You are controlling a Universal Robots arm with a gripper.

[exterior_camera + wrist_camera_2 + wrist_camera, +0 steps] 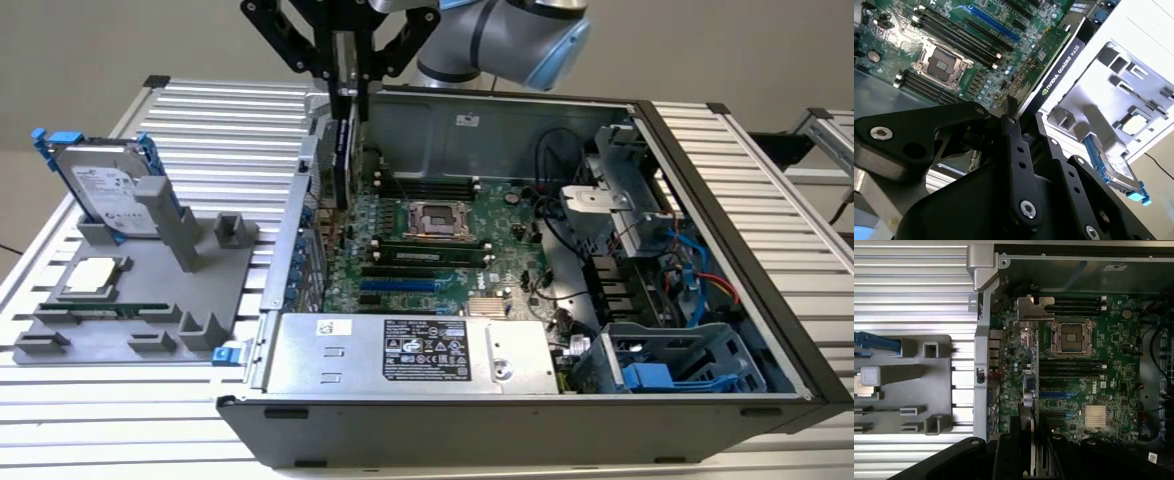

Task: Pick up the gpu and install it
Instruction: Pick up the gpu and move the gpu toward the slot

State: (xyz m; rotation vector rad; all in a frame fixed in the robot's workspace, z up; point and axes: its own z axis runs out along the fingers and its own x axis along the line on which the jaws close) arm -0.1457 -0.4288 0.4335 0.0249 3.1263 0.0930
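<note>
Exterior view: the gpu [350, 160] hung on edge straight below the gripper [348, 100], whose black fingers were clamped on the card's top edge. The card had its long side running downward into the open case [507, 430]. Its lower end still hung in the air above the motherboard [441, 240].

In the second wrist view the gpu [1061, 62] ran away from the fingertips [1010, 120], with its black cover on one face and green board on the other. In the first wrist view its silver bracket [1035, 307] showed at the card's far end from the gripper.

Beneath the gripper and off to one side lay the CPU socket [434, 218], open, with dark memory slots on either side of it. The power supply [400, 350] sat lower in the case, well clear of the fingers.

Outside the case, away from the gripper toward the exterior view's left, stood a grey holder [147, 300] on the ribbed table [227, 110]. A hard drive [104, 185] with blue rails stood upright in it.
</note>
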